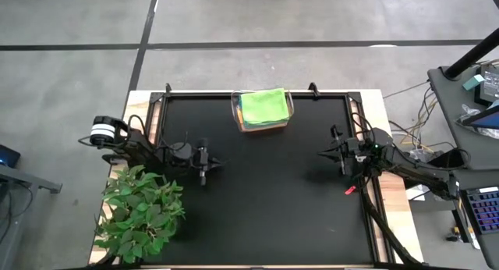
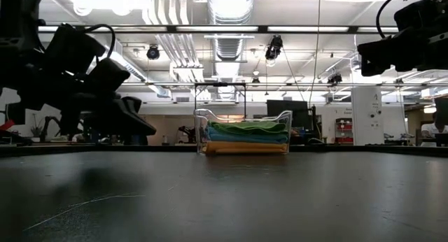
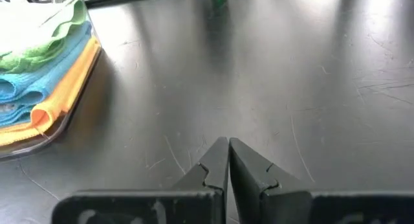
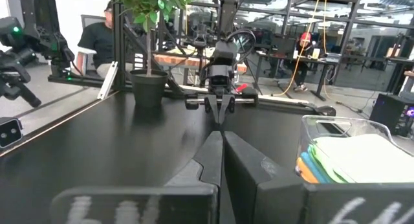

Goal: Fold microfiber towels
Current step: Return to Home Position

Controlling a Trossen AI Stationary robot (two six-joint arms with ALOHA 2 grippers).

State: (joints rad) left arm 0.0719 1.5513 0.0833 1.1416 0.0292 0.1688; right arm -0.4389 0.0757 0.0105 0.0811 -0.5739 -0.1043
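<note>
The microfiber towels (image 1: 263, 108) lie folded in a stack at the far middle of the black table, lime green on top, with blue (image 3: 26, 88) and orange (image 3: 61, 94) layers below. They rest inside a clear bin (image 2: 283, 119). My left gripper (image 1: 219, 162) is shut and hovers over the table's left part, pointing right and slightly down, nothing between its fingers (image 3: 228, 143). My right gripper (image 1: 323, 153) is shut over the right part, level, pointing left (image 4: 218, 138). Both stand well short of the stack.
A leafy green plant in a dark pot (image 1: 143, 211) stands at the near left corner. A small red object (image 1: 350, 190) lies near the right edge. The wide black tabletop (image 1: 273, 215) lies between the two arms and the near edge. A seated person (image 4: 97, 36) shows beyond the table.
</note>
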